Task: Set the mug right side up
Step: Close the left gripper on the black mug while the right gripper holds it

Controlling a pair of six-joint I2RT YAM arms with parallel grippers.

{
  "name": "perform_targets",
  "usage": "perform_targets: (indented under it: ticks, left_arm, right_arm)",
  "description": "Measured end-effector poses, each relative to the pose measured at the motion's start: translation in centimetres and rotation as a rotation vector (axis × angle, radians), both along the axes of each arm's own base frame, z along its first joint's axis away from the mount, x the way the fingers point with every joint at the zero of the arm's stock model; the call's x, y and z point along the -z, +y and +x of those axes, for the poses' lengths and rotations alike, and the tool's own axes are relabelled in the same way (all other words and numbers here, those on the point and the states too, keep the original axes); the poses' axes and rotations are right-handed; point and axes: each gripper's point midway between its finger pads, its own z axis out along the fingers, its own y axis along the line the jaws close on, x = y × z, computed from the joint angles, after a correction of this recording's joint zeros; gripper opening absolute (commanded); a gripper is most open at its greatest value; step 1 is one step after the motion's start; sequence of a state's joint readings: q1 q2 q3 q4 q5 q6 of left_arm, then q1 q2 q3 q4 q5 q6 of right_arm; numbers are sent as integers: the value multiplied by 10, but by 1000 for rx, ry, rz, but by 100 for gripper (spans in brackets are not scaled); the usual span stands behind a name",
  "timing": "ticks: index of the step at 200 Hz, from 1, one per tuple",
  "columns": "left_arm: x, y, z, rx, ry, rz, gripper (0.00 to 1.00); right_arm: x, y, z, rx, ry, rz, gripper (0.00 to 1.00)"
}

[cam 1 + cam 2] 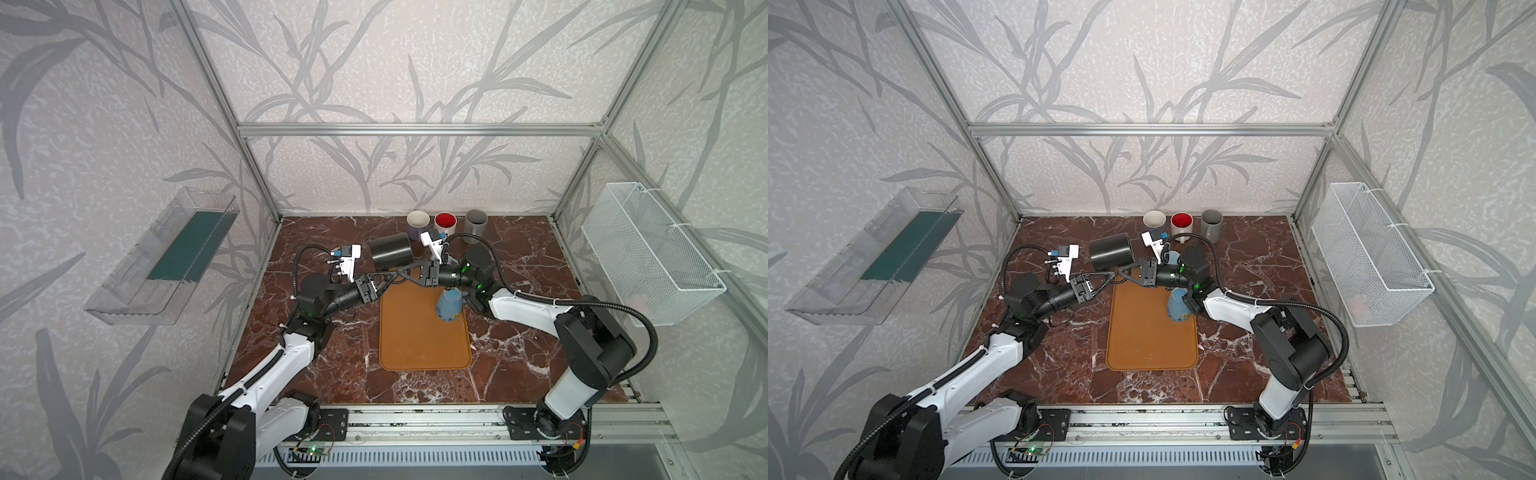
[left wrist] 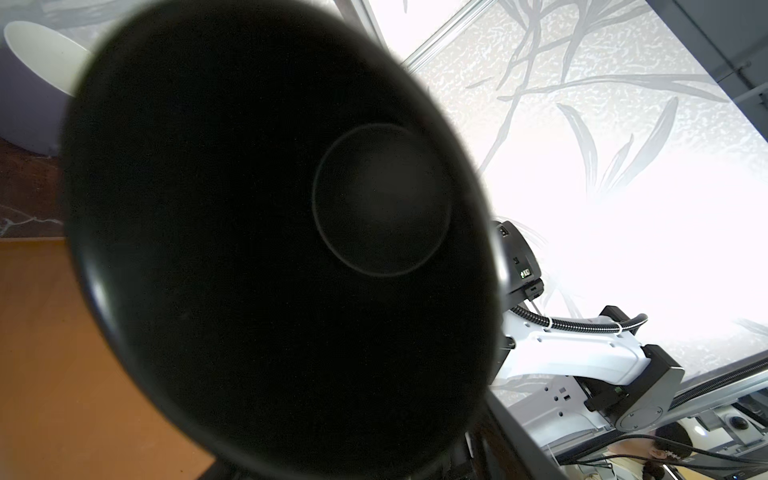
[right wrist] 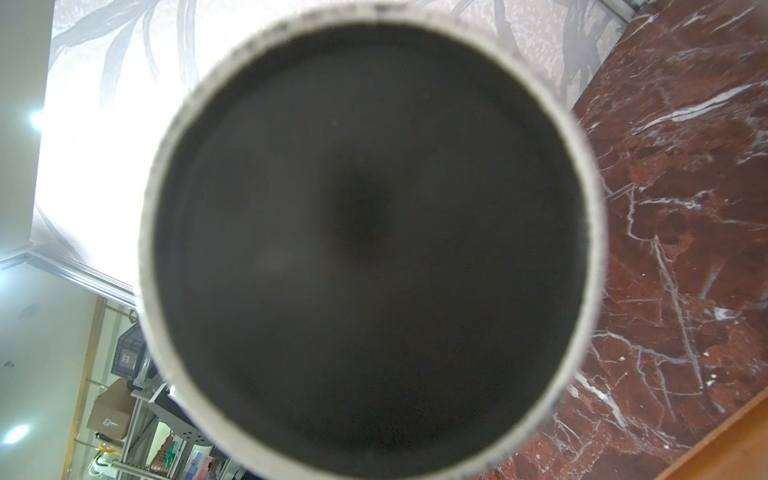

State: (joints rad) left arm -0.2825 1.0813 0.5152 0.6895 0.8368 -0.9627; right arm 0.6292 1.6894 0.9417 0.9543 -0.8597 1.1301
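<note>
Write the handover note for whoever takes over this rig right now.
Right gripper: shut, apparently holding the black mug; the handle is hidden.
Left gripper: looks part open at the mug's mouth end, no sure grip.
Mug: in the air on its side, near the tray's far end.
Done: lifted, tipped sideways.
Left: turn mouth up, set down, release.

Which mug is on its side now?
The black mug, sideways beyond the orange mat. The white-lined mug, red-lined mug and grey mug stand upright behind; the blue mug stands on the mat.
</note>
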Motion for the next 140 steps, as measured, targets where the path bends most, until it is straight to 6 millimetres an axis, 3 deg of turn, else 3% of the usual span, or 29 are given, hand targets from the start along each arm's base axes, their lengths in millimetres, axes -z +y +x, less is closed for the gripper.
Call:
perform_targets:
  ticks: [24, 98, 140]
  left_arm:
    - [1, 1, 3, 0, 6, -9, 39]
    - [-12, 5, 4, 0, -23, -45, 18]
    - [-13, 6, 4, -2, -21, -52, 0]
  right_arm:
    - [-4, 5, -3, 7, -15, 18, 0]
    - [-11, 7, 0, 50, -44, 53, 0]
    - [-12, 9, -1, 52, -51, 61, 0]
